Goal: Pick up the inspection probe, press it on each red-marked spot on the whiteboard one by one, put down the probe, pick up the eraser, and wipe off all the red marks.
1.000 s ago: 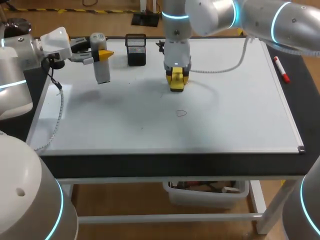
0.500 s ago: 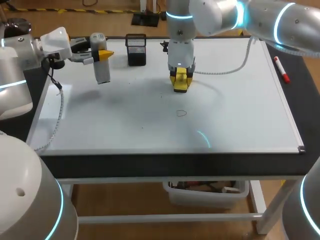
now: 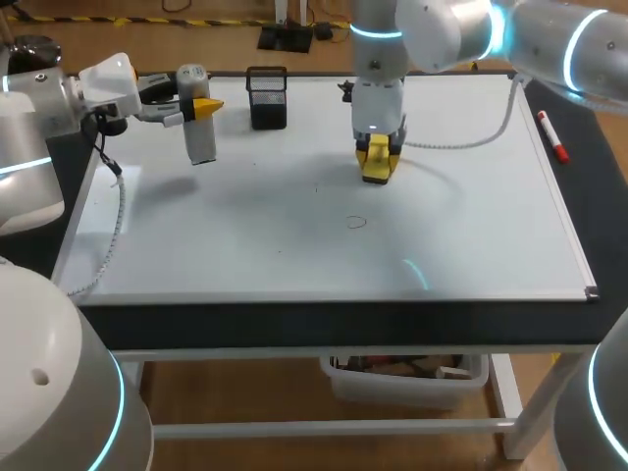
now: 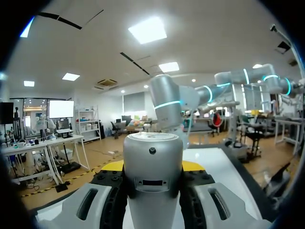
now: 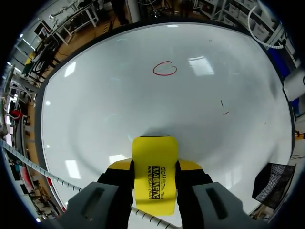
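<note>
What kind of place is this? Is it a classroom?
Probably a robot lab, not a classroom: a whiteboard lies on a table, the right gripper holds an eraser, the left gripper a probe.

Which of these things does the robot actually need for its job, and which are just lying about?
For the job: probe, yellow eraser, whiteboard, red circle mark.
Lying about: black mesh holder, red marker pen.

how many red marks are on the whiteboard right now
2: a red loop ahead of the eraser, and a tiny red tick toward the mesh cup. Others may hide under the eraser.
</note>
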### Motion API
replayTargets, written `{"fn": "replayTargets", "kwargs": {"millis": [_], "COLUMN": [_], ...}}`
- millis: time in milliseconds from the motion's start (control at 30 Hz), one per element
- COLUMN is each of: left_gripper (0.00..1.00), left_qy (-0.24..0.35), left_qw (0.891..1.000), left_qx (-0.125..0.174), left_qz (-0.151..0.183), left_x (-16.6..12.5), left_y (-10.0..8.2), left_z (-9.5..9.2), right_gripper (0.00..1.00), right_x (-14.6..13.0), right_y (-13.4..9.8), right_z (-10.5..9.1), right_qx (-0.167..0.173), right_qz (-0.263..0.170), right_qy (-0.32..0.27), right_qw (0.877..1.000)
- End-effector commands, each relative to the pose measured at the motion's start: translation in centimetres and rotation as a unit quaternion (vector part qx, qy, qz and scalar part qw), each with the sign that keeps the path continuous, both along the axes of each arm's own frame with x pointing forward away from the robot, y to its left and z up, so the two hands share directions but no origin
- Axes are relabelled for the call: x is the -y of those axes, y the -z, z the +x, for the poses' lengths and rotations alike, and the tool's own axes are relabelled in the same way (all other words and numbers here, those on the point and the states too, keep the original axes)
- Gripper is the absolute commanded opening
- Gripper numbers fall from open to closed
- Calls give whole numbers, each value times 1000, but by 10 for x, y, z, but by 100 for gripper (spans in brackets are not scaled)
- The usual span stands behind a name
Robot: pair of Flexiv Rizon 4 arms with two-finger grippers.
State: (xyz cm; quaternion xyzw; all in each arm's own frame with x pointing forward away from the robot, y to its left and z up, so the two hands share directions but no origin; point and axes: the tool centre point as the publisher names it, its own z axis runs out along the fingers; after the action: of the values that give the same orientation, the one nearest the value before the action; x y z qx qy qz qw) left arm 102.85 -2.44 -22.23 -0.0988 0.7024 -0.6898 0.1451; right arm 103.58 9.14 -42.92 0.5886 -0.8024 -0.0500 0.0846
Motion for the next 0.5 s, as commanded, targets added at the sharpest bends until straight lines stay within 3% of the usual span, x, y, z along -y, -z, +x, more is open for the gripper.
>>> {"fn": "replayTargets", "kwargs": {"millis": [33,267,500], "left_gripper": [0,0,0], "left_qy": [0,0,0], "left_qw": [1000,1000,1000], "left_qx": [1,1,1], "left_qz": [-1,-1,-1], "left_x": [0,0,0], "left_y": [-1,-1,-1], "left_z": [0,0,0], "right_gripper": [0,0,0], "right_x": [14,23,38], "right_y": [0,-10,-42], "right_z": [-8,-6,-4], "right_qx": [9,21,47], "right_qz": [3,8,10], "right_qy": [3,17,20], "right_qw": [1000,1000,999]}}
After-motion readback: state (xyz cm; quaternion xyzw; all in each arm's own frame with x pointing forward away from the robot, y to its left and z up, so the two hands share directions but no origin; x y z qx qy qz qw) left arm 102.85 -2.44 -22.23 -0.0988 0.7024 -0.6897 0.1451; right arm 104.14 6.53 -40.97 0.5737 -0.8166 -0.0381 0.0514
